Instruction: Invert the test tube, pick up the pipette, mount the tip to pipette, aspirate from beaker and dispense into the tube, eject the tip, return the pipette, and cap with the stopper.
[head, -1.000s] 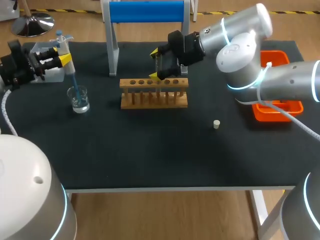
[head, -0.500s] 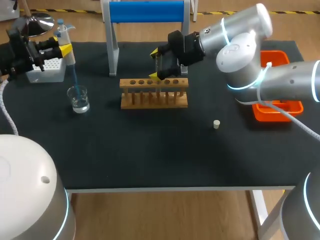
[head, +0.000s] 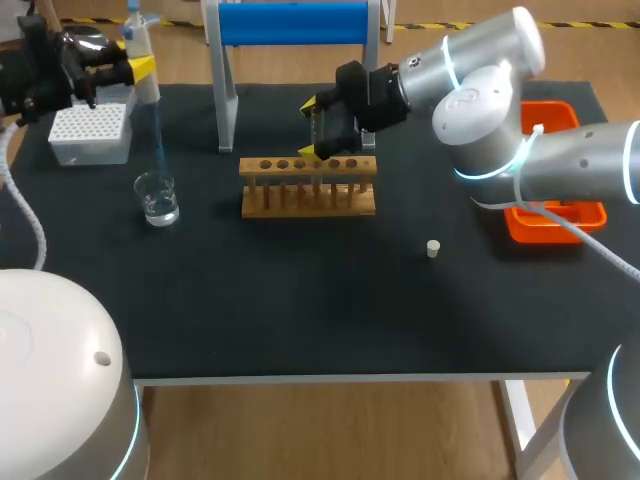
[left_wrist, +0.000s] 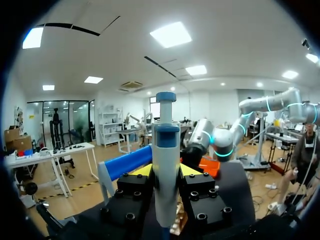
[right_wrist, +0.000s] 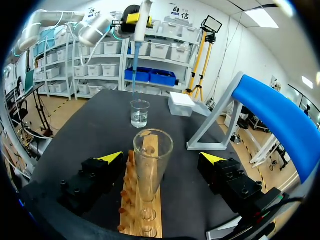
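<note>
**Left gripper** (left_wrist: 166, 172): clamped on the white pipette with the blue plunger cap (left_wrist: 166, 145). One finger is on each flank of the barrel, which stands upright with the plunger above the fingers. Its long translucent blue tip (head: 157, 130) hangs straight below the gripper. The tip's end is over the small clear glass beaker of water (head: 158, 198) and appears clear of the liquid. Judgement: the pipette is held vertical so a loaded tip does not drip or draw air in transfer.

**Right gripper** (right_wrist: 161, 158): fingers spread wide, neither one touching anything. The clear glass test tube (right_wrist: 152, 150) stands between them, mouth up, in the wooden rack (head: 308, 187) under the gripper. Judgement: the gripper brackets the tube to guard it or to steady it for dispensing.

**Outward:**
- The white tip box (head: 90, 133) sits just beside the left gripper.
- The small cream stopper (head: 433, 249) lies on the black table (head: 300, 300), well apart from both grippers, so capping is not yet done.
</note>
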